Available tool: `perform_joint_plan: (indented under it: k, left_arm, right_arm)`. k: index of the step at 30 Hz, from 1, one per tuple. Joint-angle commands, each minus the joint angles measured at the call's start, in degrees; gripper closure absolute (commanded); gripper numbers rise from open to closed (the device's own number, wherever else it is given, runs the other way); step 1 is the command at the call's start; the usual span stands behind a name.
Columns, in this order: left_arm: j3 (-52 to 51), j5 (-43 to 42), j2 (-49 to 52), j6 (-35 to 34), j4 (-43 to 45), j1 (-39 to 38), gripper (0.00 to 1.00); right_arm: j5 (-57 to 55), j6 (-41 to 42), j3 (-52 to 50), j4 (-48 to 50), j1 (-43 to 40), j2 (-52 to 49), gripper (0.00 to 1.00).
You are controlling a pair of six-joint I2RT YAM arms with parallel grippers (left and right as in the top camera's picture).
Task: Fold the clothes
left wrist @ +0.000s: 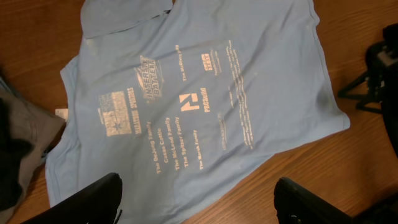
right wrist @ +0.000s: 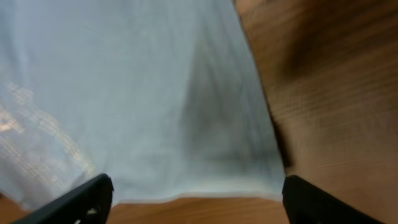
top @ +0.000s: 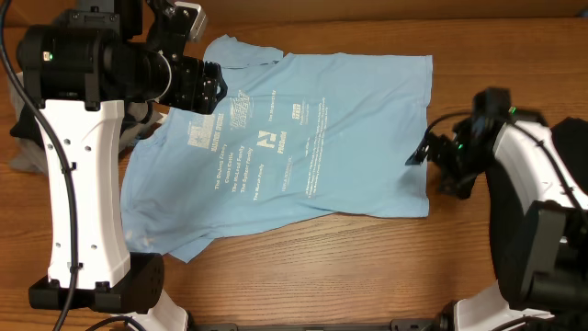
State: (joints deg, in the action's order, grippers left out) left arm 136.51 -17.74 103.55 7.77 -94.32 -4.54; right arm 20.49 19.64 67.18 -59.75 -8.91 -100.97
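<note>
your light blue cloth t-shirt (top: 303,138) lies flat, no fold made yet; left gripper (left wrist: 199,202) and right gripper (right wrist: 196,199) both wide, empty

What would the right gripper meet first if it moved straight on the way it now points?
The right gripper would probably meet the light blue T-shirt near its corner, just beside the wooden table; depth is unclear.

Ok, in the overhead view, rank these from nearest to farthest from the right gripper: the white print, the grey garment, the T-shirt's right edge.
From the right gripper:
1. T-shirt's right edge, just beside the jaws.
2. white print, mid-shirt, toward the left.
3. grey garment, at the table's far left.
</note>
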Motion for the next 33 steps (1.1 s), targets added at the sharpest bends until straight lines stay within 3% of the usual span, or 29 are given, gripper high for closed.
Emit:
perform_joint_plan:
  k: [1, 6, 8, 12, 15, 21, 25, 27, 30, 33]
  left_arm:
    - [0.48, 0.33, -0.11, 1.51, 0.11, -0.37, 0.19]
    - [0.48, 0.33, -0.11, 3.02, 0.13, -0.37, 0.17]
    - [0.48, 0.33, -0.11, 3.02, 0.28, -0.37, 0.16]
    - [0.48, 0.33, -0.11, 2.99, 0.59, -0.37, 0.15]
    - [0.48, 0.33, -0.11, 2.99, 0.55, -0.37, 0.15]
    - [0.48, 0.33, -0.11, 2.99, 1.22, -0.37, 0.14]
    - [0.48, 0.31, -0.11, 2.95, 2.45, -0.37, 0.14]
    - [0.48, 0.31, -0.11, 2.97, 2.67, -0.37, 0.14]
    - [0.48, 0.33, -0.11, 2.97, 2.43, -0.37, 0.13]
    - [0.48, 0.35, -0.11, 2.99, 2.27, -0.37, 0.11]
  right_arm:
    - [-0.94, 1.46, -6.67, 3.78, -1.07, -0.52, 0.13]
    - [-0.68, 1.22, -11.82, 6.43, -1.66, -0.52, 0.14]
    - [2.08, -0.92, -11.87, 5.66, -0.90, -0.50, 0.21]
    - [15.98, -9.22, -11.61, 4.81, 1.29, -0.11, 0.54]
    - [17.27, -9.46, -9.75, 1.01, 2.58, 0.94, 0.76]
    - [17.29, -5.60, -1.46, -2.19, 2.75, 3.58, 0.80]
    - [17.75, 0.39, 0.39, 7.56, 2.80, 3.54, 0.89]
    - [16.31, 1.03, 0.39, 10.60, 2.80, 3.13, 0.89]
    - [8.28, 0.96, 0.39, 6.80, 2.49, 3.08, 0.75]
    - [-2.54, 0.48, 0.39, 1.33, 1.68, 3.06, 0.53]
